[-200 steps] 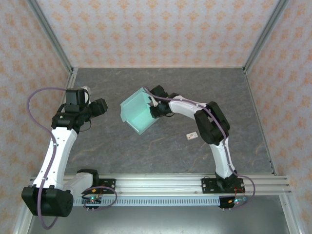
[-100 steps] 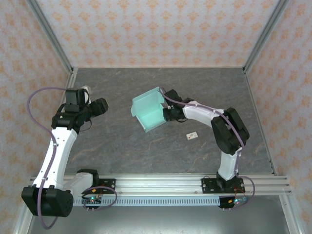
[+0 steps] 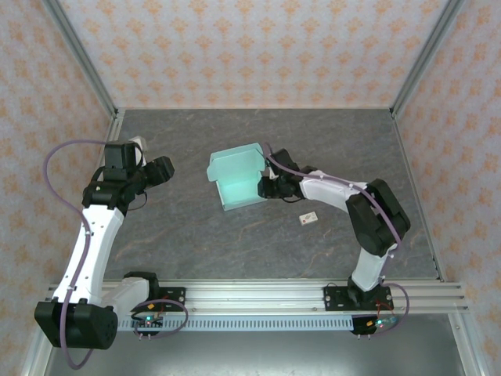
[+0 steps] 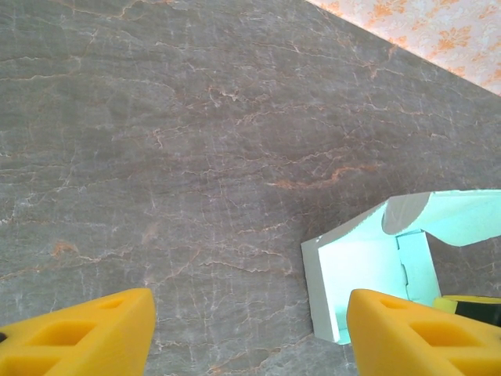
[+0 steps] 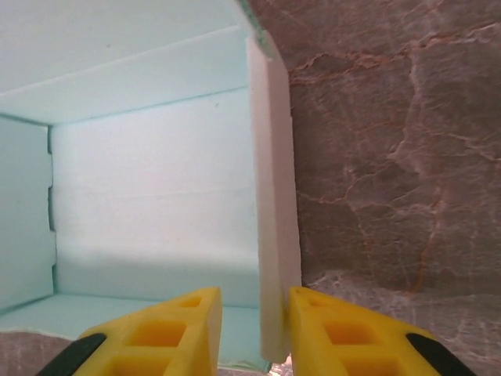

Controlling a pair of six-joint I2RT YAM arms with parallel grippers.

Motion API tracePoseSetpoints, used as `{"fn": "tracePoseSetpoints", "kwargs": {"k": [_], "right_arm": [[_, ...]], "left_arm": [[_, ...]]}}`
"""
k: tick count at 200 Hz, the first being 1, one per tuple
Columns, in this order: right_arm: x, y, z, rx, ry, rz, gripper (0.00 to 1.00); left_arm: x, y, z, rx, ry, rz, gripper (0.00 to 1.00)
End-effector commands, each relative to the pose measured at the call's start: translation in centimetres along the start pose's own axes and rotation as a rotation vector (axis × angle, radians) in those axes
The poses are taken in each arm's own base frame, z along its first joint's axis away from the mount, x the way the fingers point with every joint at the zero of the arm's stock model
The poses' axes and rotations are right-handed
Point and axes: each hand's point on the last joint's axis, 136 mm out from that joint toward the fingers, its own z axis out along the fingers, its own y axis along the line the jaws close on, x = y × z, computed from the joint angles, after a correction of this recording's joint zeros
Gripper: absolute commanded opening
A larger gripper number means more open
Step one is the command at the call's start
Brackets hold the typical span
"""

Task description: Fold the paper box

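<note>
The paper box (image 3: 237, 185) is pale mint-green card, folded into an open tray with its lid flap standing up at the far side, and it rests on the grey table mid-field. My right gripper (image 3: 268, 186) is at its right side. In the right wrist view the box's right wall (image 5: 274, 196) stands between the yellow fingers of that gripper (image 5: 254, 323). The right finger touches the wall, and a clear gap separates the left finger from it. My left gripper (image 3: 162, 170) hovers open well to the left, and its wrist view catches the box (image 4: 368, 270) near the right finger (image 4: 415, 337).
A tiny white tag with a red mark (image 3: 309, 218) lies on the table just right of the box, below my right forearm. Patterned walls close the table on three sides. The aluminium rail (image 3: 258, 296) runs along the near edge.
The right gripper carried the box to the right and turned it square to the table. Its jaws have eased apart from the wall. The left arm has stayed still.
</note>
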Motion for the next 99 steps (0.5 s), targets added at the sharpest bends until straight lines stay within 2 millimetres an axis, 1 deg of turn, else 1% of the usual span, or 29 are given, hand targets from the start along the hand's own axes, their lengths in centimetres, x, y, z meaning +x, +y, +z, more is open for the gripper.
{"fn": "tracePoseSetpoints", "kwargs": {"k": [1, 20, 26, 35, 50, 66, 82, 99], "right_arm": [[-0.1, 2.3, -0.8, -0.096, -0.026, 0.008, 0.3], [0.5, 3.3, -1.2, -0.124, -0.026, -0.007, 0.31], [0.7, 3.2, -1.4, -0.115, -0.029, -0.011, 0.32], [0.5, 2.7, -2.4, -0.092, -0.053, -0.011, 0.33], [0.2, 1.1, -4.6, -0.006, -0.102, -0.021, 0.39], [0.2, -1.5, -7.2, 0.119, -0.136, -0.012, 0.5], [1.1, -4.4, -9.0, 0.253, -0.13, 0.016, 0.6], [3.0, -7.6, -10.5, 0.376, -0.101, 0.081, 0.65]], "left_arm": [[-0.1, -0.2, -0.1, 0.022, -0.021, -0.005, 0.66], [0.1, -0.3, 0.0, 0.034, -0.017, -0.01, 0.66], [0.2, -0.4, 0.0, 0.04, -0.015, -0.01, 0.66], [0.3, -0.6, -0.1, 0.052, -0.013, -0.01, 0.66], [0.5, -1.4, -0.3, 0.093, -0.009, -0.005, 0.66], [1.0, -2.9, -0.6, 0.157, -0.006, 0.014, 0.67], [2.0, -4.9, -0.6, 0.212, 0.012, 0.055, 0.68], [3.6, -7.1, -0.3, 0.261, 0.045, 0.105, 0.7]]}}
